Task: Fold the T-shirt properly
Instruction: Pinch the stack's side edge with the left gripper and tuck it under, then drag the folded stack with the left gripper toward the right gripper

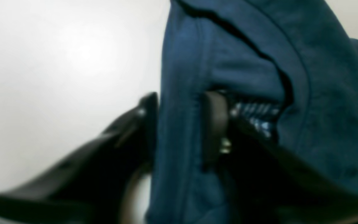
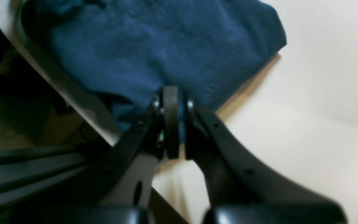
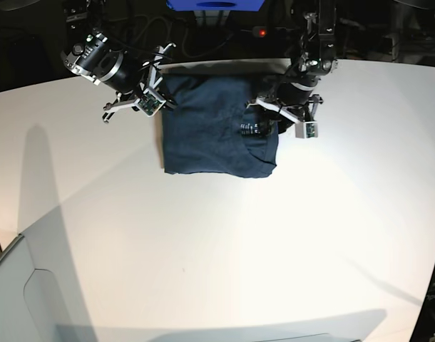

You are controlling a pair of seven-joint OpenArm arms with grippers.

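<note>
Two grippers work on the dark navy cotton T-shirt (image 3: 217, 135) at the white table's (image 3: 203, 249) far edge: right gripper (image 2: 171, 102) pinched shut on cloth, left gripper (image 1: 182, 124) straddling the neckline fold. I'd lift evenly.

White counter (image 3: 203, 249) fills most of base view, matte, w/ soft shadows across its left side and near front edge. Far edge curves; bg behind it dark. Blue box-like obj (image 3: 215, 5) sits at top centre beyond the far edge, only partly in frame. Small red light (image 3: 260, 32) glows just right of it, among black cables (image 3: 196, 39). Right wrist view: counter edge runs diagonally, dim floor and dark rails below, too blurred to id. Pale grey panel (image 3: 21, 292) at bottom left corner.
</note>
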